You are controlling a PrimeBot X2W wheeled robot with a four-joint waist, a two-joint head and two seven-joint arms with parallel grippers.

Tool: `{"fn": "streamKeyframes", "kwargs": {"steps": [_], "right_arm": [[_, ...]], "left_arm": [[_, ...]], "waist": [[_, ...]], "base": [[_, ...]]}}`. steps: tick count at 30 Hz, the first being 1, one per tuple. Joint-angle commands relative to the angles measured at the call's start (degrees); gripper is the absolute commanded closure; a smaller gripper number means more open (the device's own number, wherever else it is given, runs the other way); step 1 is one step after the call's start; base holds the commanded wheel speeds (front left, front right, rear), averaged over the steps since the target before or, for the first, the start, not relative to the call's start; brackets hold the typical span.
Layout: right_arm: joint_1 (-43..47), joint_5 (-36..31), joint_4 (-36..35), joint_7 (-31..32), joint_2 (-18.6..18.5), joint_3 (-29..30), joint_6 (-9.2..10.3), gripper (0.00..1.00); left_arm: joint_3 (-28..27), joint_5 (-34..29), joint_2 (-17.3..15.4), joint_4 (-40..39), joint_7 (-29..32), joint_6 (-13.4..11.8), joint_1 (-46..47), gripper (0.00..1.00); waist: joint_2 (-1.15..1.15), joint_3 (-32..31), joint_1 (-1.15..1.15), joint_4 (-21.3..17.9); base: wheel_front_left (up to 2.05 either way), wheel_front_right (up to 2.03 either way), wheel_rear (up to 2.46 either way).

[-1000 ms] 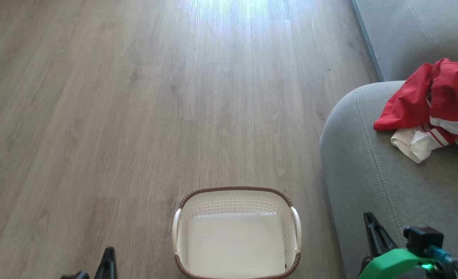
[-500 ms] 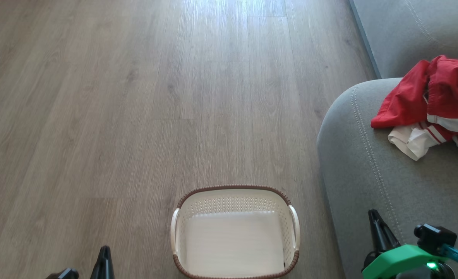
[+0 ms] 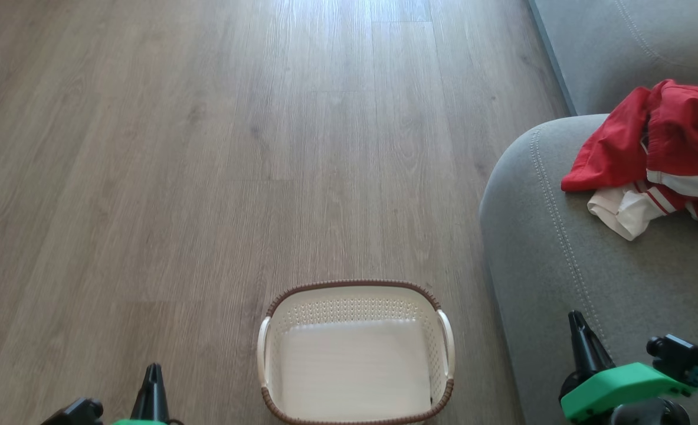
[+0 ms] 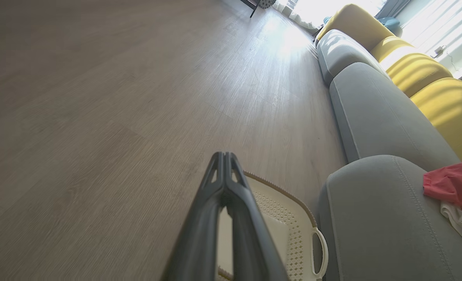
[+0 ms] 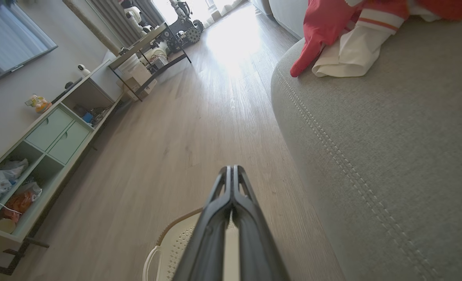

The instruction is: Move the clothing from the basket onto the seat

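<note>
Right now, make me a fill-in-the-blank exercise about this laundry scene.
1. The oval white perforated plastic basket with the brown rim, on the wooden floor, is ____ of clothing.
2. The jersey clothing on the grey fabric sofa seat is white and bright ____.
3. The left gripper and the right gripper both have jaws ____.
Missing words: empty; red; shut.

Left gripper (image 4: 223, 157) fingers pressed together, empty; right gripper (image 5: 231, 170) same; both low, pointing forward.

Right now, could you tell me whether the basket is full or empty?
Empty: the basket shows its bare white floor; the clothing lies on the seat.
</note>
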State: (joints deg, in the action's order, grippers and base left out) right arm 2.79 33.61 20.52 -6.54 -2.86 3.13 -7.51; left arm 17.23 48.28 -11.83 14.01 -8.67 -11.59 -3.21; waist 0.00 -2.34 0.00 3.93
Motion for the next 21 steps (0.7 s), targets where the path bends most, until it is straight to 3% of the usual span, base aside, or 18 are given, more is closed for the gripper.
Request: {"fn": "streamKeyframes", "kwargs": {"steps": [1,21], "right_arm": [[-3.3,1.4,-2.2,0.3,0.0,0.0,0.01,1.0],[-4.9,14.4,-3.0,3.1,-0.2,0.7,0.01,1.0]], "left_arm": [[-1.8,1.0,-0.3,-1.8,0.2,0.5,2.5,1.0],[-6.5,10.9,1.6,-2.5,3.3,3.6,3.9,1.0]], "waist": [[0.0,0.0,0.0,0.0],[0.0,0.5,0.0,-0.9]], "base": [[0.0,0.0,0.0],[0.0,0.0,0.0]]}}
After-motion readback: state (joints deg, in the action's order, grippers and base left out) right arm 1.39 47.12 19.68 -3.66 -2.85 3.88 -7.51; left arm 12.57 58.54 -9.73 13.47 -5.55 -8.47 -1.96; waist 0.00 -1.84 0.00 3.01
